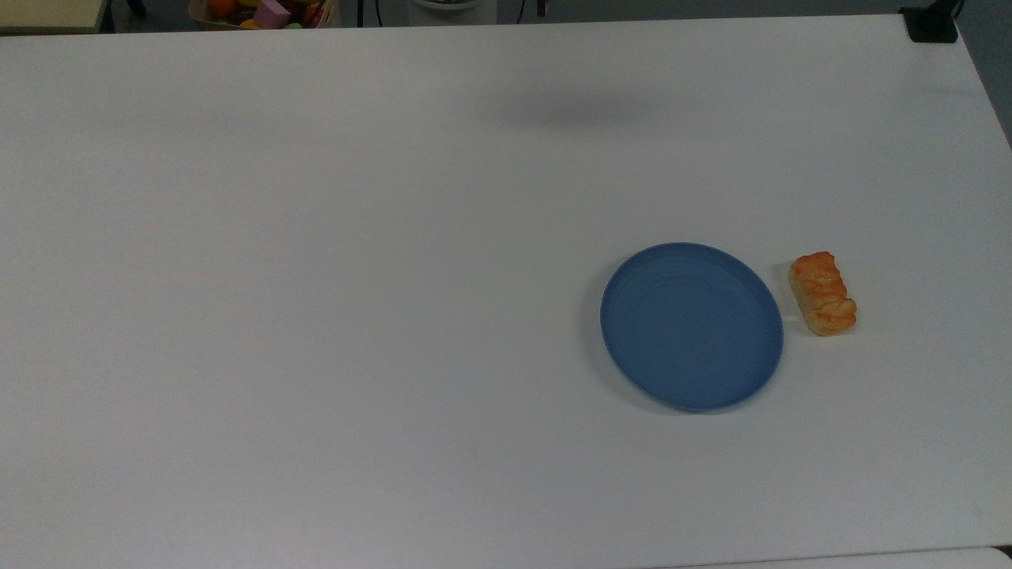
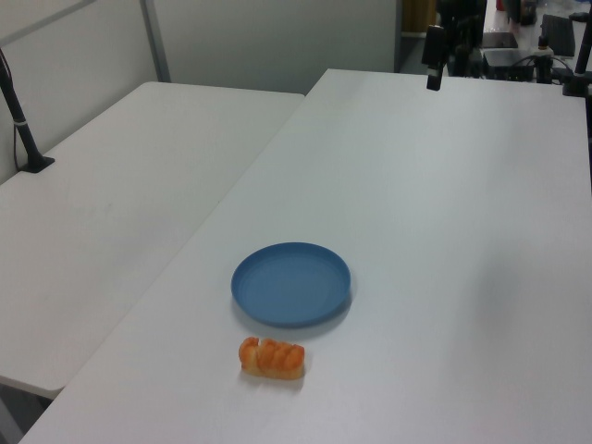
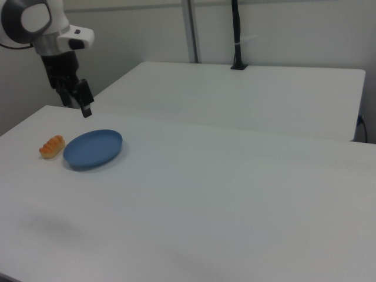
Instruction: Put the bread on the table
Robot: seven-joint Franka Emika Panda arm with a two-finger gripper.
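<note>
The big white bench (image 1: 316, 316) takes up most of the top view. It is flat and plain. A soft grey shadow (image 1: 585, 111) lies on it near the far edge, at the top of the top view. A second white bench (image 3: 235, 94) stands right next to the first one, behind it in the right view, with a black pole (image 3: 237, 35) fixed at its far side.

The robot arm (image 3: 47, 23) is white and round. It hangs in the right view's top left corner, above the bench.

A round blue plate (image 1: 692, 325) sits on the bench, toward the top view's right. Nothing lies on the plate.

The black pincer (image 3: 79, 110) points down from the arm. It is up in the air, above and behind the plate in the right view. Its two fingers stand wide apart, and there is nothing between them.

The bread (image 1: 823, 293) is a small orange bun with a bumpy top. It lies on the bench, just beside the plate, on the top view's right of it. A thin strip of white bench shows between them. In the right view, the bread is on the plate's left. The pincer is well apart from the bread.
</note>
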